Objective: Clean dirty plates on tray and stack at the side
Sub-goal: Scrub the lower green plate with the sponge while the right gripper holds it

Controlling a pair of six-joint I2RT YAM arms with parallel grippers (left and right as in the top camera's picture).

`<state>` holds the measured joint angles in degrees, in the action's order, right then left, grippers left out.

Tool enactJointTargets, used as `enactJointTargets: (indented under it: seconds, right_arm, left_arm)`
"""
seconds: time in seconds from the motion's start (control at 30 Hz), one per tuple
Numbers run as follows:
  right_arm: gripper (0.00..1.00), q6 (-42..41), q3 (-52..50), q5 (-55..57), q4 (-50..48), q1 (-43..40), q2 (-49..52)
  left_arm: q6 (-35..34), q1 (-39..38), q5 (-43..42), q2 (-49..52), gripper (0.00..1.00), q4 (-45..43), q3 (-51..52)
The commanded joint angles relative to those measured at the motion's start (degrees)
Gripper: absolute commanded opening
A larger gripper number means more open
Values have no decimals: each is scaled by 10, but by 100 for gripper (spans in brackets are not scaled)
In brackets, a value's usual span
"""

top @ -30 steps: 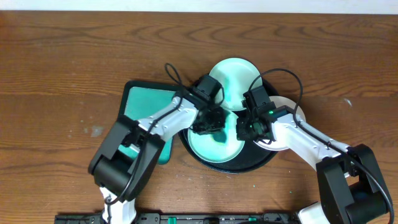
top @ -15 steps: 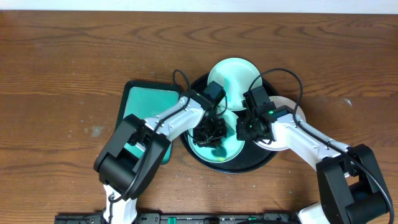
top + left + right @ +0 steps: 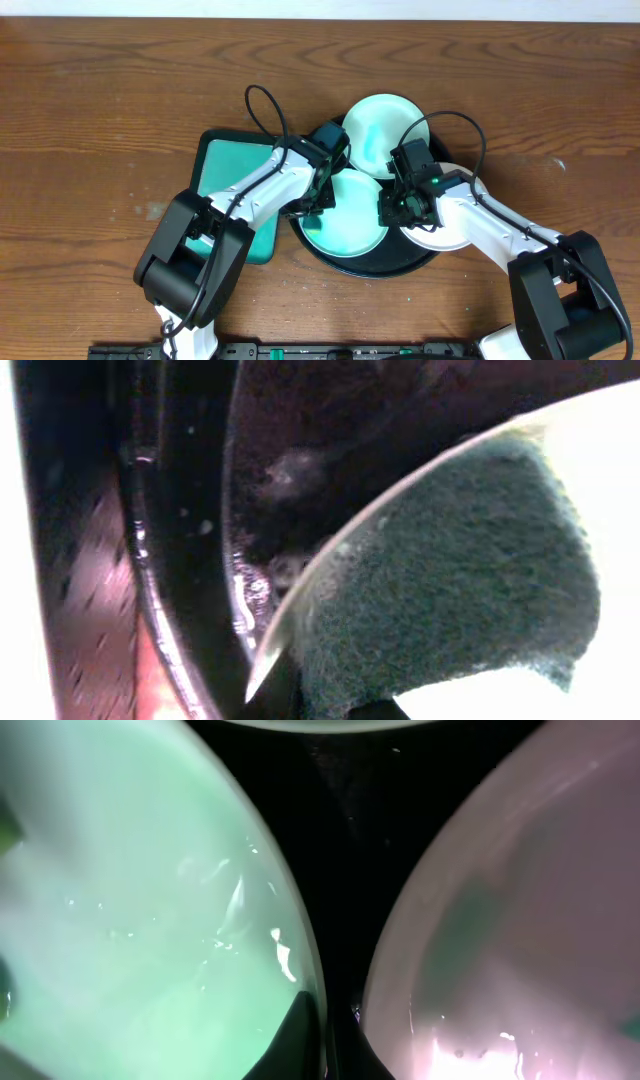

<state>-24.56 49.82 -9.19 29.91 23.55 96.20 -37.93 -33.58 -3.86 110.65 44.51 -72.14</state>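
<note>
**Scrubbing under way, nothing stacked yet**

Overhead, on the brown wooden table (image 3: 100, 100), the three small round plastic plates all sit on the large round black tray (image 3: 400, 265): a teal-tinted middle plate (image 3: 350, 228), a teal-smeared far plate (image 3: 378, 135) and a whiter right plate (image 3: 452, 228). The left gripper (image 3: 315, 200) and right gripper (image 3: 393, 212) flank the middle plate. No stack has been started, so I judge most of the work remains.

Left wrist: a dark scouring pad (image 3: 450, 580) lies on a plate, and I cannot tell how the fingers stand.

Right wrist: a dark fingertip (image 3: 300, 1030) sits at the middle plate's rim; whether it clamps is unclear.

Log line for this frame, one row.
phase: scrub | left gripper: scrub pad on front plate left rim | right gripper: at its right rim | grips: unclear | back plate, right plate: on tray
</note>
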Motion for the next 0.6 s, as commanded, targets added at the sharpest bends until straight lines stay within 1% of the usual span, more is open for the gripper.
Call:
enactJointTargets:
  seconds: [0.0, 0.13, 0.17, 0.3, 0.4, 0.5, 0.57]
  right_arm:
    - [1, -1, -8, 81, 6, -6, 18]
    - [1, -1, -8, 81, 6, -6, 18]
    - [1, -1, -8, 81, 7, -6, 18]
    - [1, -1, -8, 81, 8, -6, 18]
    - [1, -1, -8, 81, 11, -6, 18]
    - [1, -1, -8, 81, 13, -6, 18]
    - [1, -1, -8, 81, 14, -6, 18]
  left_arm:
    - [35, 17, -44, 10, 7, -62, 7]
    - [43, -5, -246, 26, 7, -144, 8]
    - [50, -13, -264, 30, 8, -153, 8]
    - [66, -51, -270, 49, 8, -155, 8]
    - [66, -72, -270, 55, 8, -139, 8]
    - [59, -76, -270, 54, 7, -114, 8]
    - [48, -71, -270, 54, 8, -82, 8]
